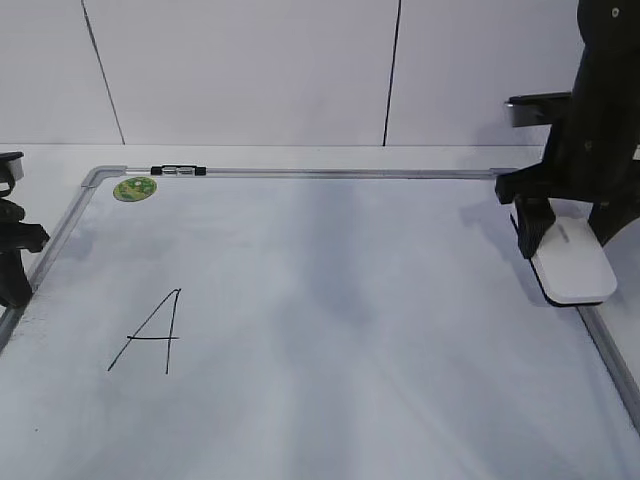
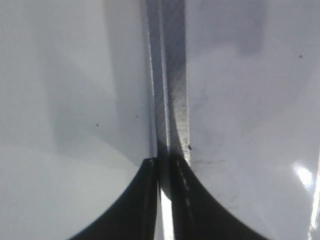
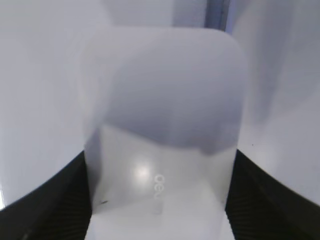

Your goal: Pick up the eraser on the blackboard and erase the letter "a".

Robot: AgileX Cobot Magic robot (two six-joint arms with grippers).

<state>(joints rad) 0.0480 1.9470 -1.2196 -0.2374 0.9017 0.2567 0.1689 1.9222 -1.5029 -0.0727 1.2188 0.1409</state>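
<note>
Lettering on the eraser (image 3: 162, 145) is faint and grey; in the right wrist view only "deli"-like strokes near its lower middle can be made out, too blurred to read with certainty. That white block sits between the two dark fingers (image 3: 55, 205) of the right claw (image 1: 566, 240), which is clenched on its sides at the right edge of the blackboard (image 1: 330, 300), beside the grey frame. A black felt layer shows along the eraser's left side in the exterior view.

On the board's lower left a thin black angular capital "A" (image 1: 152, 335) is handwritten. No cursive lowercase "a" shows in any view. A round green sticker (image 1: 135, 188) lies near the top left corner, its print too small to read, and a small black-and-silver clip (image 1: 178, 171) rests on the top frame rail just beside it.

The left claw (image 2: 165, 165) hangs over the board's left frame rail, its fingers pressed nearly together with nothing between them.
</note>
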